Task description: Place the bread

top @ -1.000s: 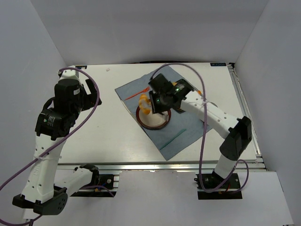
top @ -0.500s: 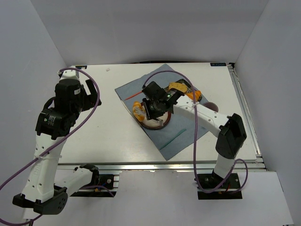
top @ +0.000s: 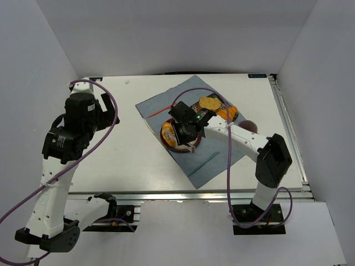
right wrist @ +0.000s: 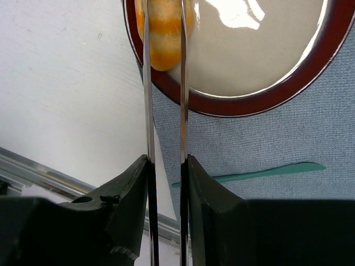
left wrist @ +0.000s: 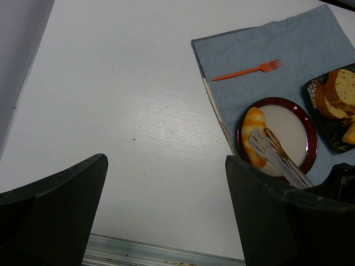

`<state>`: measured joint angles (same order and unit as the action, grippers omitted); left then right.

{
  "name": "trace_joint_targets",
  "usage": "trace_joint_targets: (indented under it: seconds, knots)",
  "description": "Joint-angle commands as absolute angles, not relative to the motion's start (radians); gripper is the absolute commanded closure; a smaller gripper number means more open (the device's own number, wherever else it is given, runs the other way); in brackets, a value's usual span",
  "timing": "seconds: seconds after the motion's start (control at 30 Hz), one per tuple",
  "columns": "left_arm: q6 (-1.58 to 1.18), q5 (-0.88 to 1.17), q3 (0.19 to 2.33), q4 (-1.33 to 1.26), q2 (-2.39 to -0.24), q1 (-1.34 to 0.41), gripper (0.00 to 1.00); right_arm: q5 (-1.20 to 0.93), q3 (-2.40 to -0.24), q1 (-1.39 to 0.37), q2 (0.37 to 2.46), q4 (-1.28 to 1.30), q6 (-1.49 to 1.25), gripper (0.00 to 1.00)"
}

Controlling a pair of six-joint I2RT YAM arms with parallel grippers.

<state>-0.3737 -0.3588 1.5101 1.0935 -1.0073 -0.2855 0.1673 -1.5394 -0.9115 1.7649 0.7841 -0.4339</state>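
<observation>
Beyond the plate [left wrist: 283, 101] an orange fork [left wrist: 247, 70] lies on the blue cloth [left wrist: 294, 44]. A dark tray [left wrist: 331, 132] of sliced bread [left wrist: 339, 91] sits just beside the plate, and a teal stick [right wrist: 249, 173] lies on the cloth on its near side. From overhead my right arm covers much of the plate.

My right gripper [right wrist: 166, 163] is clamped on metal tongs [left wrist: 272, 151], whose blades reach over the plate and straddle the roll [right wrist: 163, 33]. I cannot tell whether they pinch it. The roll lies inside the rim on the side away from the tray. It is ridged and banded pale yellow and orange.

My left gripper [left wrist: 165, 163] hangs well apart from the plate, fingers spread wide.
</observation>
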Motion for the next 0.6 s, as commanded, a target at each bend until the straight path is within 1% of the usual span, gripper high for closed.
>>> trace_joint_targets:
  seconds: [0.0, 0.33, 0.43, 0.47, 0.53, 0.57]
  knots:
    - [-0.368, -0.364, 1.516, 1.083, -1.005, -0.291, 0.02, 0.215, -1.522, -0.913, 1.71, 0.79, -0.426, 0.8]
    - [-0.373, -0.365, 1.506, 1.085, -1.003, -0.29, 0.02, 0.21, -1.525, -0.913, 1.695, 0.824, -0.428, 0.79]
    - [-0.371, -0.361, 1.505, 1.085, -1.002, -0.29, 0.02, 0.206, -1.525, -0.913, 1.697, 0.828, -0.43, 0.73]
    - [-0.373, -0.364, 1.503, 1.086, -1.002, -0.29, 0.02, 0.204, -1.526, -0.913, 1.695, 0.827, -0.431, 0.68]
    - [-0.373, -0.365, 1.502, 1.086, -1.0, -0.29, 0.02, 0.199, -1.528, -0.913, 1.692, 0.828, -0.433, 0.62]
    - [-0.373, -0.365, 1.499, 1.088, -0.997, -0.29, 0.02, 0.199, -1.534, -0.913, 1.69, 0.833, -0.433, 0.57]
